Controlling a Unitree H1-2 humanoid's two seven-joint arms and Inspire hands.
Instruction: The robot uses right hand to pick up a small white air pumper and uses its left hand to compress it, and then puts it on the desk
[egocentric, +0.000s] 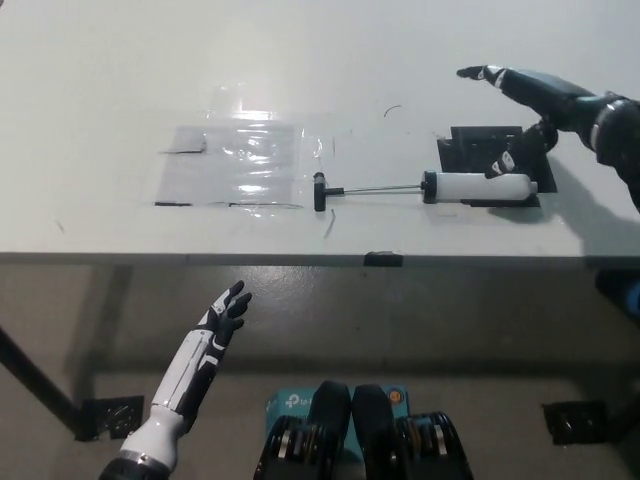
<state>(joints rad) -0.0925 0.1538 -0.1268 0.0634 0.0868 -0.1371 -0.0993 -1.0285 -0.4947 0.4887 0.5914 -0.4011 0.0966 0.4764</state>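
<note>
Over the right part of the white surface (120, 90), the black right robot hand (530, 105) hangs above the small white cylindrical air pumper (478, 187). Its fingers (480, 73) are spread wide apart, one set stretched out toward the left, another curling down just above the pumper's right end, and it has hold of nothing. Whether that lower fingertip touches the barrel, I cannot tell.

The pumper lies flat on its side, running parallel to the near edge. Its white barrel rests across a flat black rectangular mat (495, 155) near the right side. A thin metal rod (380, 188) is drawn out from the barrel toward the middle of the surface, ending in a short black T-handle (319, 191).

That handle sits just at the right edge of a clear, glossy plastic sheet (240, 160) lying flat on the middle of the surface, with small dark tabs at its left corners.

Down at the lower left, off the near edge and below the surface, the white left robot hand (222, 315) rests in the air, fingers loosely apart, palm empty.
</note>
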